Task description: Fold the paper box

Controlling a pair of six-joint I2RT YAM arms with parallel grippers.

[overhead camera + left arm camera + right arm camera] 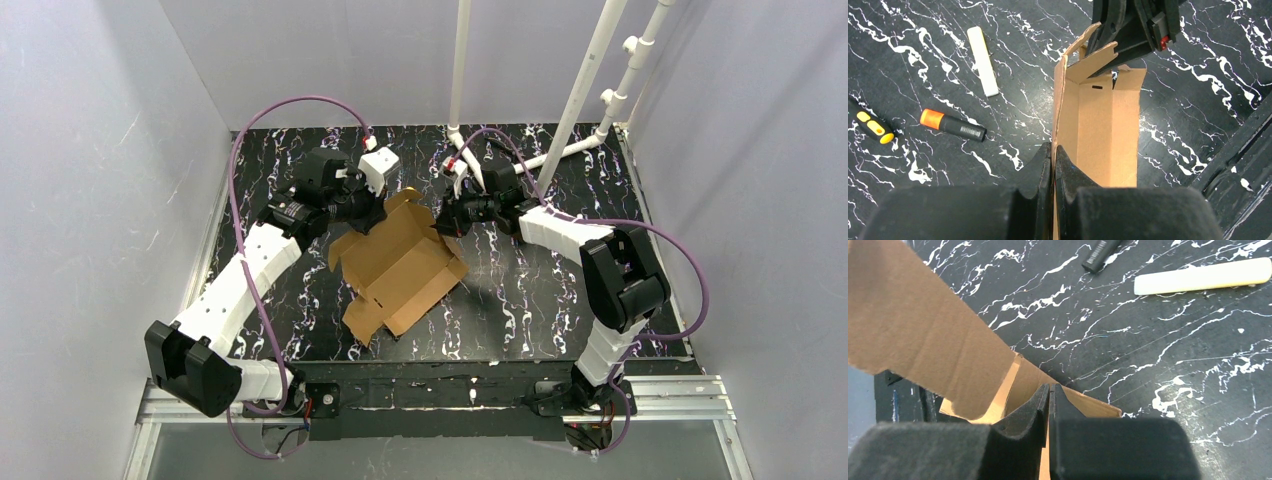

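Observation:
The paper box (400,268) is a brown cardboard sheet, partly folded into an open trough with loose flaps, held up tilted over mid-table. My left gripper (374,214) is at its far-left corner; in the left wrist view the left gripper (1053,150) is shut on the thin edge of the box's upright side wall (1060,100). My right gripper (441,222) is at the far-right corner; in the right wrist view the right gripper (1048,388) is shut on a cardboard edge (1088,402), with a big flap (923,335) standing to its left.
A white stick (983,60), an orange-capped black marker (953,125) and a yellow-and-black tool (873,127) lie on the black marbled table beside the box. White pipes (460,70) rise at the back. Grey walls close in on both sides.

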